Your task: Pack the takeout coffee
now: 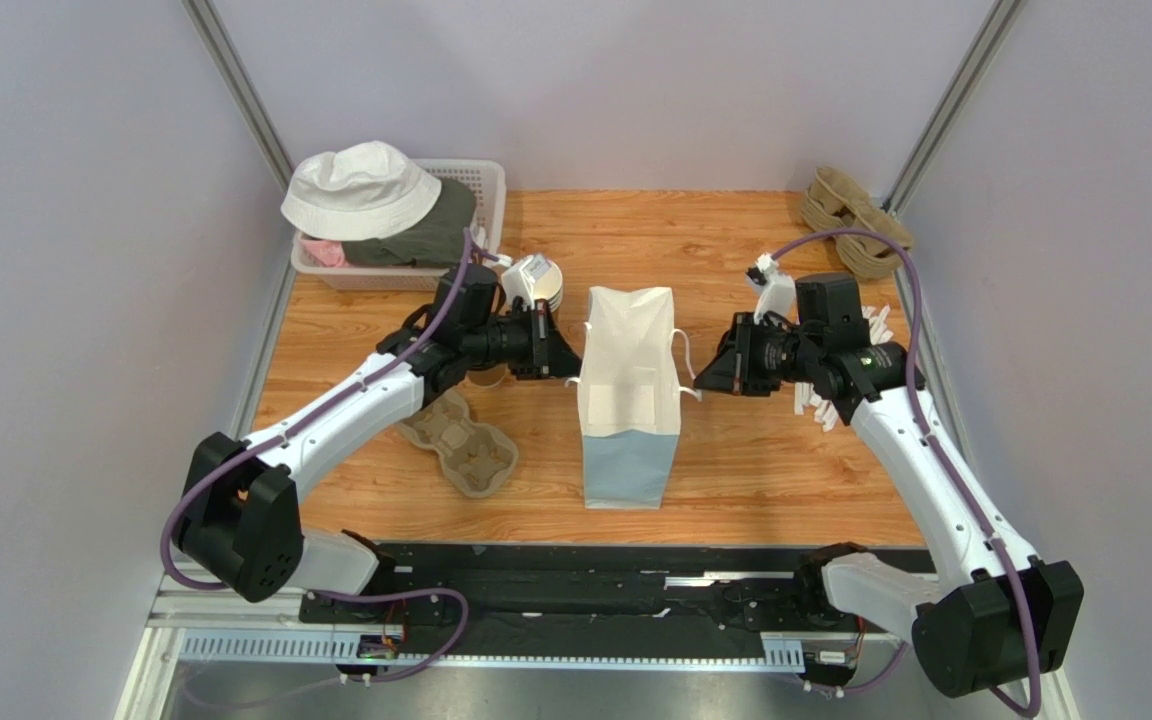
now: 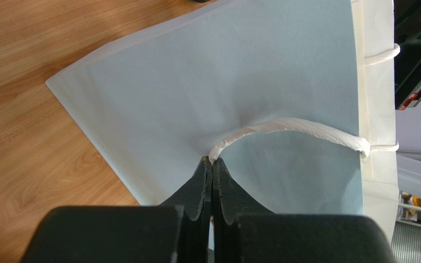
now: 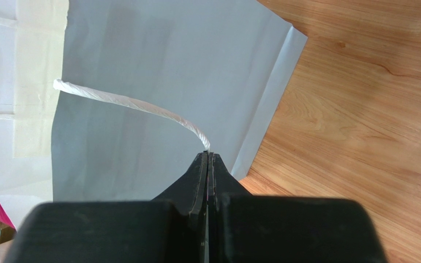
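Wooden table (image 1: 793, 488); paper bag (image 1: 629, 428) upright, mouth up; left pincer (image 2: 212, 162) clamped on left handle (image 2: 284, 126); right pincer (image 3: 208, 154) on right handle (image 3: 125, 102)

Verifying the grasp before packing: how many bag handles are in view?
2. The left handle is pinched in the left gripper, jaws shut, on the paper bag's left side. The right handle is pinched in the right gripper on its right side. No others visible.

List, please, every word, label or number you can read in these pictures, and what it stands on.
No text can be read anywhere.
paper bag: plain on the sides that show, no print.
red tag at the edge of the left wrist view: too blurred to read.
paper cups: too small to tell any print.
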You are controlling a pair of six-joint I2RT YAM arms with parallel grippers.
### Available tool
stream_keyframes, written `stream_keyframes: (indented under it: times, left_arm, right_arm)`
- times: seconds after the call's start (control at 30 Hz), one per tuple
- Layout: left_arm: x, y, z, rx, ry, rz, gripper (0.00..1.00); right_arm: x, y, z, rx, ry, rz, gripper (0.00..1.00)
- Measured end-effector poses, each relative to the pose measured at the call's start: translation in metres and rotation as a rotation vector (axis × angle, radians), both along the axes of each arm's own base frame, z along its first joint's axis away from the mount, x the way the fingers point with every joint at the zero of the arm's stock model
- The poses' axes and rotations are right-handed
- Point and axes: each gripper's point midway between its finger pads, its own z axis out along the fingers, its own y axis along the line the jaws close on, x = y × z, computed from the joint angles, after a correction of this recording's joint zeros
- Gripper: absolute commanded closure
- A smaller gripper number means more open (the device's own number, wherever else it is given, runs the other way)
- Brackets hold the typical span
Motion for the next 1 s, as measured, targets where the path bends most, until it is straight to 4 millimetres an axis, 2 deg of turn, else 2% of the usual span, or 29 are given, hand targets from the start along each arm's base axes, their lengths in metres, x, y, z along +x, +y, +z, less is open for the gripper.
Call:
stream_keyframes:
  times: [0.1,0.17,0.23,0.33,0.43,0.5,0.6,0.73,0.8,0.9,0.93,1.0]
  left_arm:
    - [0.0,-0.001,0.0,0.003,-0.007,-0.005,0.95]
    - [0.0,0.0,-0.001,0.011,-0.015,-0.006,0.8]
    - [0.0,0.001,-0.002,0.025,-0.032,-0.013,0.61]
    - [-0.002,0.007,-0.003,0.058,-0.059,-0.016,0.5]
    - [-0.006,0.015,0.004,0.082,-0.106,-0.016,0.44]
    - [-0.009,0.021,0.015,0.08,-0.153,-0.015,0.42]
    - [-0.011,0.031,0.042,0.062,-0.241,0.004,0.38]
    - [-0.015,0.037,0.076,0.022,-0.334,0.016,0.3]
    - [-0.017,0.038,0.09,0.002,-0.363,0.017,0.28]
    - [-0.017,0.037,0.099,-0.011,-0.383,0.015,0.24]
    - [-0.017,0.037,0.1,-0.013,-0.384,0.013,0.22]
    - [-0.019,0.036,0.1,-0.017,-0.382,0.006,0.18]
  right_arm:
    - [0.002,0.002,0.0,0.01,0.001,0.007,1.0]
    - [0.001,0.002,0.0,0.006,0.003,0.01,1.0]
    - [0.0,0.001,0.003,-0.002,0.002,0.016,0.97]
    - [-0.001,-0.002,0.011,-0.012,-0.007,0.02,0.89]
    - [0.0,-0.008,0.023,-0.02,-0.021,0.012,0.76]
    - [0.001,-0.011,0.032,-0.022,-0.038,0.006,0.7]
    - [0.001,-0.013,0.048,-0.017,-0.076,0.003,0.63]
    - [-0.002,-0.012,0.068,0.0,-0.121,0.009,0.57]
    - [-0.002,-0.011,0.076,0.008,-0.142,0.013,0.51]
    - [-0.002,-0.01,0.083,0.016,-0.156,0.015,0.4]
    - [-0.002,-0.01,0.085,0.017,-0.161,0.017,0.34]
    - [-0.002,-0.01,0.09,0.022,-0.17,0.018,0.28]
